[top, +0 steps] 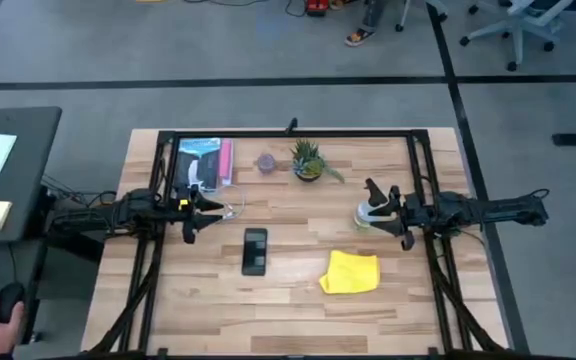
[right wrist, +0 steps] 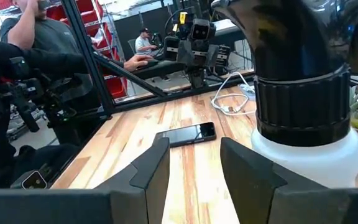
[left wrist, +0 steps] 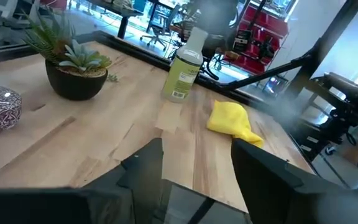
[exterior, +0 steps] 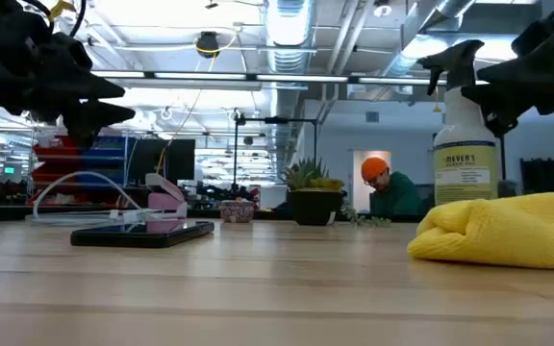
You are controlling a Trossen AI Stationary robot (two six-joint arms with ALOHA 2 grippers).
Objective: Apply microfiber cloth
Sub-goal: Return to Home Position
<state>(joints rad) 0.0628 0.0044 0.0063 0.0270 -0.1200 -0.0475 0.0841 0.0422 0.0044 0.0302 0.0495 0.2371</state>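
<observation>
- High view, left gripper: dark two-finger unit, held above the table's left side, fingers spread, nothing between them.
- Right gripper: mirror position on the right side, also spread and empty, just beside the white spray bottle with a green label.
- Step in hand, by my reading: retreat to rest. I would raise each arm first, then draw it back, keeping the right wrist off the bottle and the left off the white cable.
- Microfiber cloth: bright yellow soft fabric, bunched into a loose folded heap. It lies on the pale wooden table, right of centre, near the right gripper but untouched.
- Black rectangular smartphone: flat, mid-table, apart from the cloth.
</observation>
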